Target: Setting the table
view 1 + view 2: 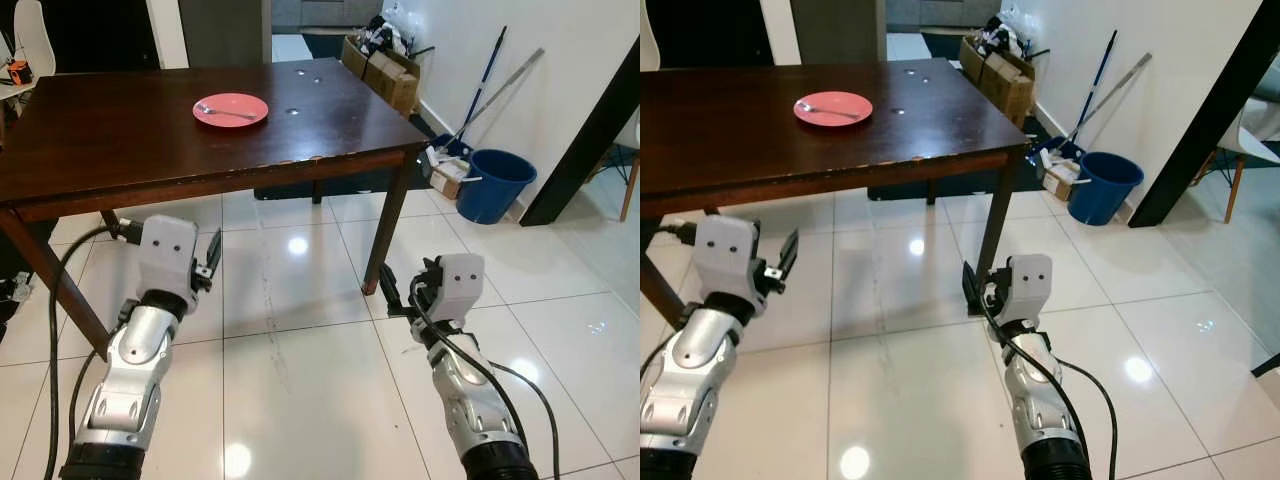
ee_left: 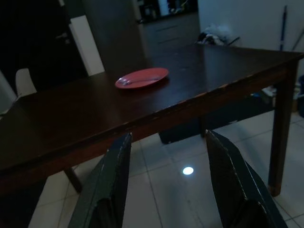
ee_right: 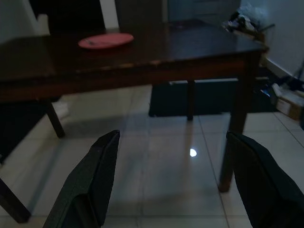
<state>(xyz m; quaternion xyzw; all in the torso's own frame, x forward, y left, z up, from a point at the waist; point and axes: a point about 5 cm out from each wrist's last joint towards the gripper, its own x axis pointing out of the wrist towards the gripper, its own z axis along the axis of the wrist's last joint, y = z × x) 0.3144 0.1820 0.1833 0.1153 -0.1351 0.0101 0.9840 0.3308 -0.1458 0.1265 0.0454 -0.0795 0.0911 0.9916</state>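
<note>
While both arms hang low over the glossy white tiled floor (image 1: 300,380), the left gripper (image 1: 208,262) sits below the near edge of the dark brown wooden table (image 1: 120,140), its two black fingers (image 2: 111,175) spread apart with nothing between them. On the tabletop, well away from both grippers, lies one round pink plate (image 1: 230,109), and one silver fork (image 1: 226,112) rests across it. Right of that, the right gripper (image 1: 400,292) hangs beside the table's near right leg (image 1: 385,235), its fingers (image 3: 95,175) spread wide and holding nothing. Further right, against the white wall, stands one blue plastic bucket (image 1: 495,184); what it holds cannot be made out. Two long-handled mops or brooms (image 1: 480,85) lean on the wall behind it, and brown cardboard boxes (image 1: 382,72) sit beyond the table's far right corner.
</note>
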